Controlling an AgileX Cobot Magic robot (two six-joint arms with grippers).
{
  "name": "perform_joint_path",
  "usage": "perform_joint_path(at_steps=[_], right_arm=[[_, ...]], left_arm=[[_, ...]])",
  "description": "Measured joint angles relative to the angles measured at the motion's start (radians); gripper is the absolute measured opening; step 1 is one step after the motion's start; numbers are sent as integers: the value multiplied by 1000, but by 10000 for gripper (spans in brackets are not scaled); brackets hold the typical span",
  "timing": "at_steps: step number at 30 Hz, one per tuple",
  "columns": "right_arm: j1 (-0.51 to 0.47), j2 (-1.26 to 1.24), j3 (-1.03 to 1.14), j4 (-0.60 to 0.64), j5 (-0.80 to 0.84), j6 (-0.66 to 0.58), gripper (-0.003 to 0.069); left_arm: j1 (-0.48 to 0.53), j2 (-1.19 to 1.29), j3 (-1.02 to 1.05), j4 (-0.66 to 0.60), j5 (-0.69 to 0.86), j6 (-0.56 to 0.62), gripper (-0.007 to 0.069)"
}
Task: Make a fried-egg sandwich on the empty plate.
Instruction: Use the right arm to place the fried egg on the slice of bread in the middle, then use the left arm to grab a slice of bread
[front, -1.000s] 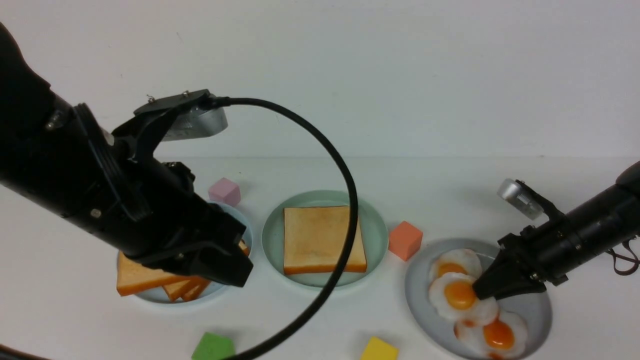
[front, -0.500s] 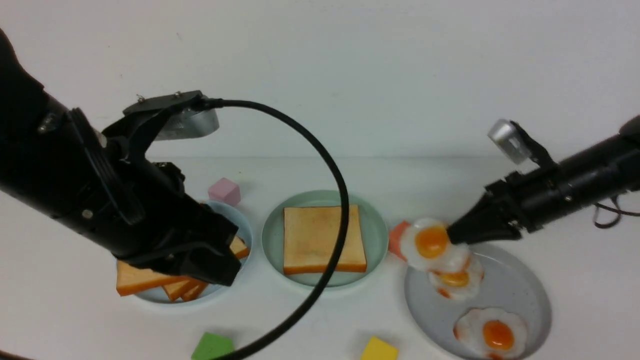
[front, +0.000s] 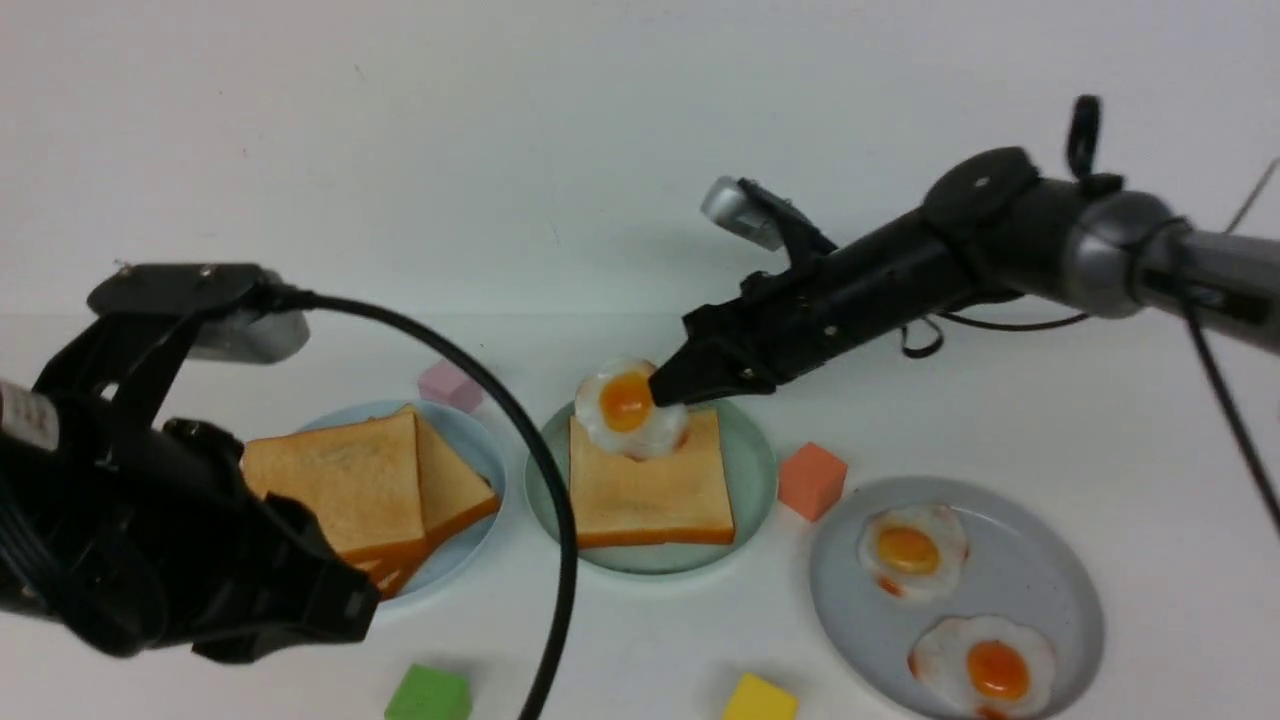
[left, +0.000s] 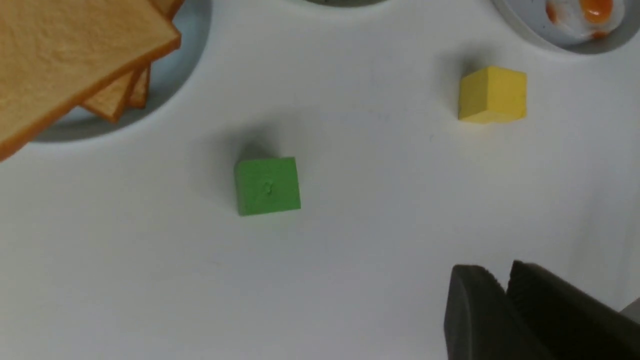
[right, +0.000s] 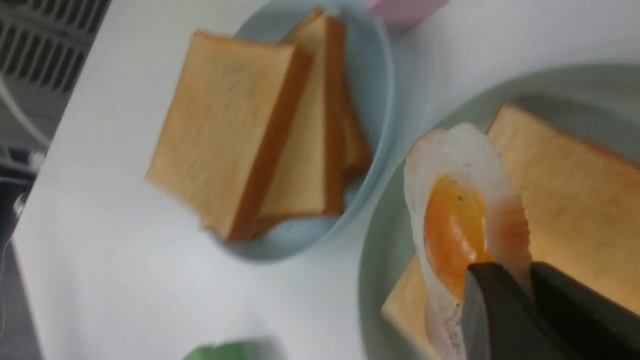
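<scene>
A golden toast slice (front: 650, 490) lies on the mint-green plate (front: 755, 470) at mid table. My right gripper (front: 665, 390) is shut on the edge of a fried egg (front: 625, 405) and holds it tilted over the far part of that toast. In the right wrist view the egg (right: 462, 220) hangs from the gripper (right: 512, 272) above the toast (right: 575, 200). More toast slices (front: 340, 485) are stacked on the pale blue plate (front: 480, 440). My left gripper (front: 345, 610) is part open and empty, near and left of that stack; in the left wrist view it (left: 502, 280) hovers over bare table.
A grey plate (front: 1050, 590) at the right holds two more fried eggs (front: 905, 550). Cubes stand around: pink (front: 445, 383), orange (front: 810, 480), green (front: 428, 695) and yellow (front: 760, 700). The left arm's black cable (front: 560, 540) arcs in front of the mint plate.
My right gripper lifted an egg off the grey plate and carried it left over the toast on the mint plate. My left arm drew back from the toast stack, whose top slice now lies tilted.
</scene>
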Motion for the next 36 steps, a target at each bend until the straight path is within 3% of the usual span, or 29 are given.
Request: perform_joint_path(at_steps=[10, 13, 20, 24, 28, 31, 36], right_arm=[[-4, 67, -33, -100, -10, 19, 97], [-6, 67, -33, -147, 10, 20, 185], [-10, -25, -45, -203, 75, 20, 496], [-29, -128, -107, -213, 217, 31, 589], [-54, -221, -185, -261, 285, 83, 594], [-77, -335, -210, -397, 303, 151, 550], [-59, -502, -159, -514, 312, 216, 475]], left_arm=[[0, 0, 4, 0, 14, -22, 113], [0, 0, 4, 0, 6, -29, 117], [0, 11, 4, -1, -100, -140, 130], [0, 63, 4, 2, -141, -183, 136], [24, 134, 4, 38, -179, -322, 147], [136, 202, 4, 80, -212, -460, 157], [323, 275, 4, 59, -214, -489, 181]])
